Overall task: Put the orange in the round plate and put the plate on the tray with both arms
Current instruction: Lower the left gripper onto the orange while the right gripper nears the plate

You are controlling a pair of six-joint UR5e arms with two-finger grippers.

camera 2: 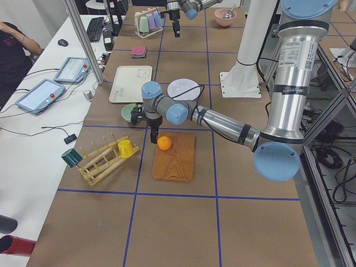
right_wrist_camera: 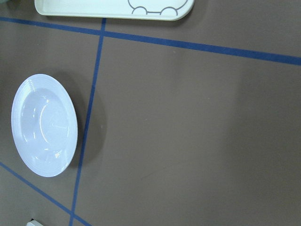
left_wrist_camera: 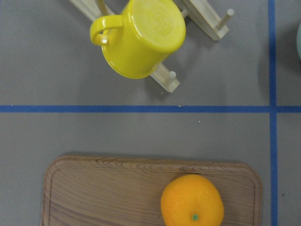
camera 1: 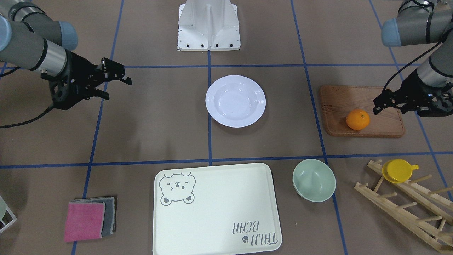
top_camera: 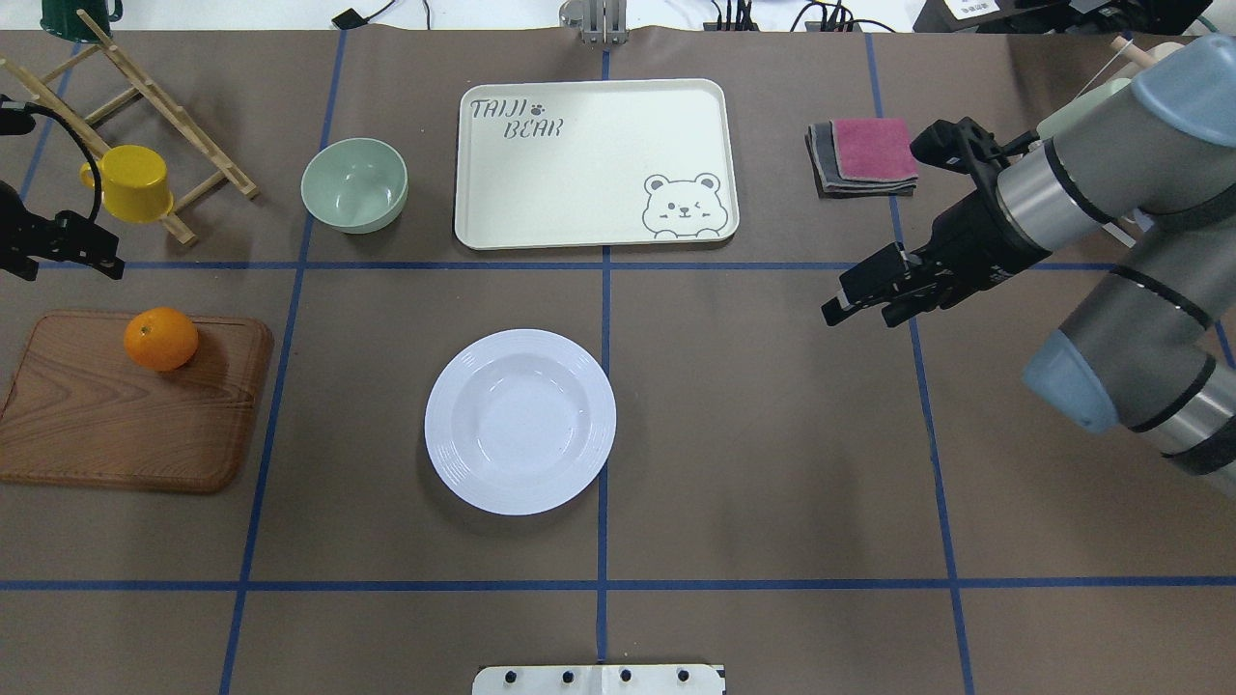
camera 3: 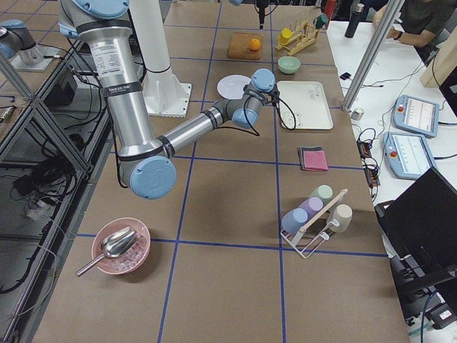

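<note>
Picking the orange point(camera 1: 357, 119) off the wooden board point(camera 1: 339, 102) at frame right looks the step in hand: the left gripper point(camera 1: 380, 102), spread, hovers just beside it and must descend over it; the right gripper point(camera 1: 116, 88) hangs spread, upper left.

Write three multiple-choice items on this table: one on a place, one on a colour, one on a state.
1. The orange lies: A) on the wooden board B) in the round plate C) on the tray.
2. The bowl beside the tray is: A) yellow B) pale green C) pink.
3. The round plate is: A) upside down B) holding the orange C) empty.

Key: 1 A, the fruit rests on the board near its edge; 2 B, it is pale green inside and out; 3 C, its hollow is bare, and it lies on the table apart from the tray.
</note>
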